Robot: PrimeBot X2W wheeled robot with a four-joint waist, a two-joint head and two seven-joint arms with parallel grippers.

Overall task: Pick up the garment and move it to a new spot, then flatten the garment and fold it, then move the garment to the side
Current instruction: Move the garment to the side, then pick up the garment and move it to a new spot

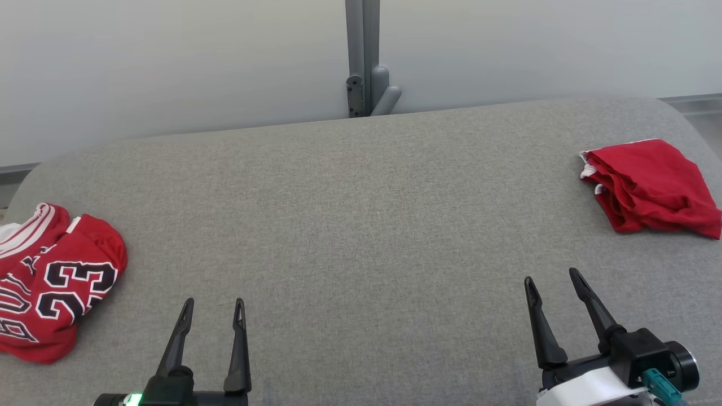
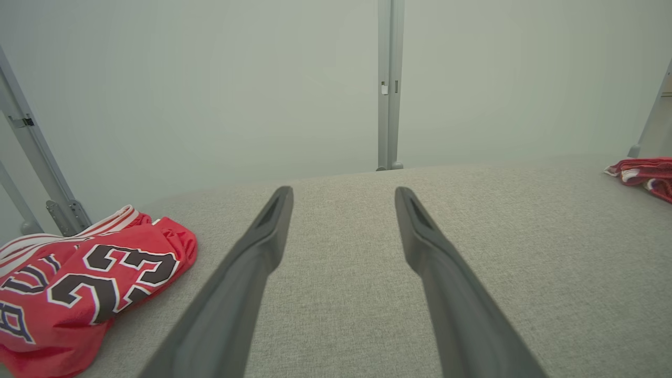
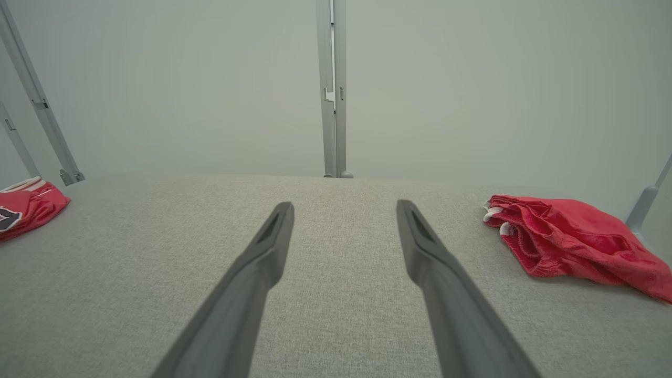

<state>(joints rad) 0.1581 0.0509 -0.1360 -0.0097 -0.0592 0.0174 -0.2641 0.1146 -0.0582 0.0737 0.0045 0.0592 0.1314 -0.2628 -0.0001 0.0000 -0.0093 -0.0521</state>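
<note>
My L gripper [image 1: 214, 304] and R gripper [image 1: 551, 277] are both spread wide w/ nothing between the fingers, over the grey pad [image 1: 361, 225]. Crumpled jersey [image 1: 56, 282], no. 23, lies at the pad's left edge beside L gripper. Bundled red garment [image 1: 654, 186] lies at the far right.

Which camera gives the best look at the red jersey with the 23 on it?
The left wrist view: the numbered jersey lies large at lower left, its 23 clear, though cut by the frame edge. The head view shows it smaller at the left edge; the right wrist view catches just a corner.
</note>
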